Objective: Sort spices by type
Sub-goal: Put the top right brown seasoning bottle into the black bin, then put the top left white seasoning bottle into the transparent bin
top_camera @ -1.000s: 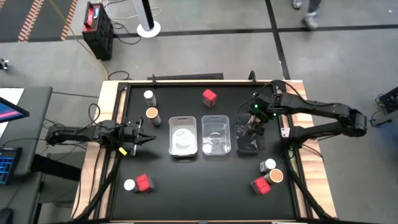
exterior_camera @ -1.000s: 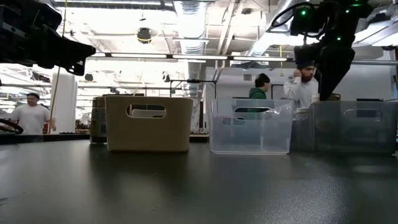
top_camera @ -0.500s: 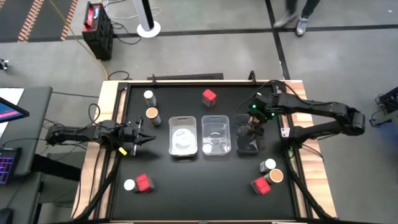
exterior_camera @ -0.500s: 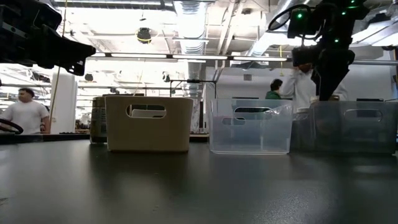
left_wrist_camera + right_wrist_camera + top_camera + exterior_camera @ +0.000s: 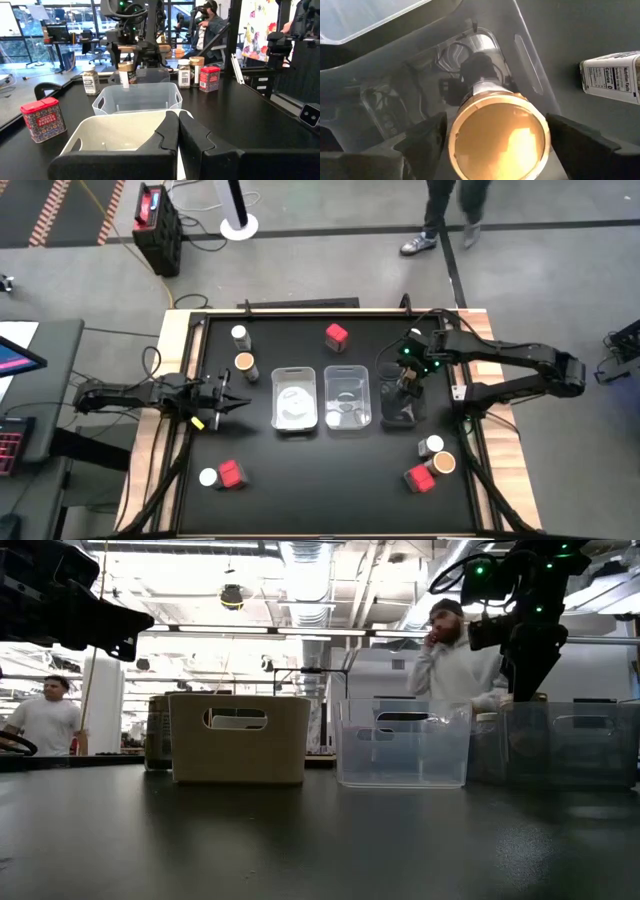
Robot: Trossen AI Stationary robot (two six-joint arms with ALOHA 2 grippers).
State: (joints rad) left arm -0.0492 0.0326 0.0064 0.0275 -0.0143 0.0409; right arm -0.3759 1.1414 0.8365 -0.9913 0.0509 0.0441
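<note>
The right gripper [image 5: 495, 145] jaws are standing wide around a tan-lidded jar [image 5: 496, 135] over the right-hand tray [image 5: 400, 402] right of centre; dropping crooked, the jar may be tipping.

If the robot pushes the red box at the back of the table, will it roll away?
Probably not. The red box looks square with flat sides, so it would likely slide on the table rather than roll. It looks squat, so it is unlikely to tip. It is small, so probably light.
</note>
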